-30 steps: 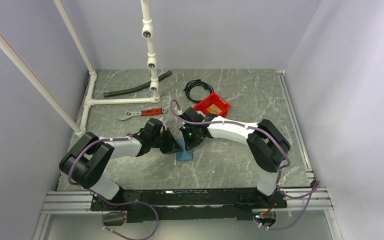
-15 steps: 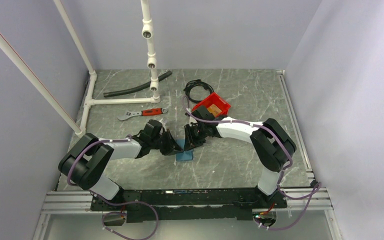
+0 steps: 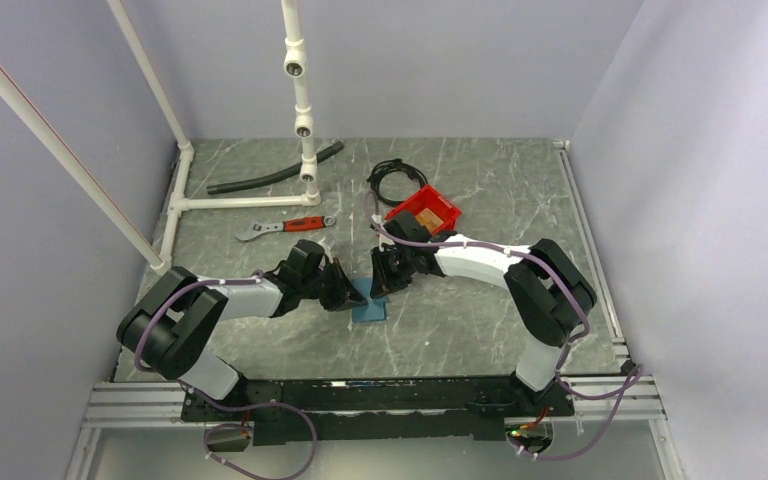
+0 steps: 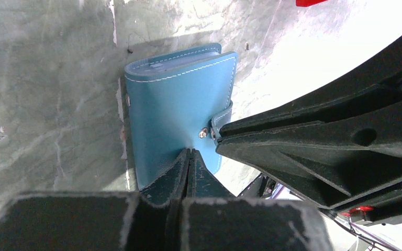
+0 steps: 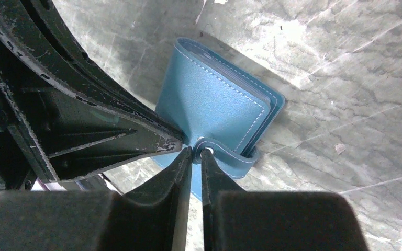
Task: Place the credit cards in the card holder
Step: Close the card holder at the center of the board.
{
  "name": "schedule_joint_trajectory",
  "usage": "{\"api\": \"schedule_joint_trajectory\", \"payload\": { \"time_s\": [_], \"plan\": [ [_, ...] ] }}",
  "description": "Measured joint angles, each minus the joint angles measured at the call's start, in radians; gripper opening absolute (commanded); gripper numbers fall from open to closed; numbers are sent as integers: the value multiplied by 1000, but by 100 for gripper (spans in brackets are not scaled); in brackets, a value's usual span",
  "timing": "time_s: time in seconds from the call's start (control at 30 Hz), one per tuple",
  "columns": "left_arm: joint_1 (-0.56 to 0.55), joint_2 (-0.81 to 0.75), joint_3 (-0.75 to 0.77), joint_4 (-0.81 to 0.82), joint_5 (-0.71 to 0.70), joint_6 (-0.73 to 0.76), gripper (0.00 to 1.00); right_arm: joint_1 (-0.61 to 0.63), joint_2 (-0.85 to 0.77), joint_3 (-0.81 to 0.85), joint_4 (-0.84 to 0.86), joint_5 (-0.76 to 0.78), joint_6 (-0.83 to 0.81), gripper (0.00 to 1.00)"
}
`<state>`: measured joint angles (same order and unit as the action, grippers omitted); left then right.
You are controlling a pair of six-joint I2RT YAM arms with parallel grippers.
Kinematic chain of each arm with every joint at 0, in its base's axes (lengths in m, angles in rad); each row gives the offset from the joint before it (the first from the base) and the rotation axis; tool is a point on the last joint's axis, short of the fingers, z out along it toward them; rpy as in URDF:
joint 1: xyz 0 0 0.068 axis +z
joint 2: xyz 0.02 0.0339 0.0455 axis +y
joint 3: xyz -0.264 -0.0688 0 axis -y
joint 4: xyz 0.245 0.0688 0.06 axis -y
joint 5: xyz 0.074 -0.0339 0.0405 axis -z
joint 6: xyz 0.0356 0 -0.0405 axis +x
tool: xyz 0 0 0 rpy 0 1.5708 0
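Card holder (image 4: pixel 175 104) lies flat on the bench (image 3: pixel 480 320), mid-front, between the two arms. It is folded shut, blue cover up.

Left claw (image 4: pixel 189 157): fingers pressed together, no visible gap. Tips sit on the holder's edge nearest that wrist camera, just beside the snap (image 4: pixel 203 134). Can't tell if any of the cover is pinched between them or if they only press down on it.

Right claw (image 5: pixel 197 154): fingers nearly together, only a thin slot left. The holder's strap (image 5: pixel 230 157) runs into that slot, so this claw is gripping the strap tab. The strap curls off the cover's edge and up into the tips.

The two claws come in from opposite sides and their tips almost touch at the same edge of the holder. The rest of the holder extends away from both wrist cameras, uncovered.

Pale layers show between the covers at the far edge in the left wrist view. Can't tell what they are.

Red bin (image 3: pixel 425 212) is behind the right claw, apart from the holder. Wrench (image 3: pixel 282 227), coiled black cable (image 3: pixel 395 180) and black hose (image 3: pixel 270 178) are further back.
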<state>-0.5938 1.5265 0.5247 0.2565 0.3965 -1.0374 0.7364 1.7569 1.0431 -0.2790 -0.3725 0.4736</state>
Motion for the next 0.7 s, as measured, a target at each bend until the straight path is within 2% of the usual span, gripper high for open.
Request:
{"api": "schedule_joint_trajectory", "payload": {
  "time_s": [0.13,0.7],
  "plan": [
    [0,0,0,0,0,0,1,1,0,1,1,-6,-2,0],
    [0,0,0,-1,0,0,0,2,27,1,37,-60,14,0]
  ]
}}
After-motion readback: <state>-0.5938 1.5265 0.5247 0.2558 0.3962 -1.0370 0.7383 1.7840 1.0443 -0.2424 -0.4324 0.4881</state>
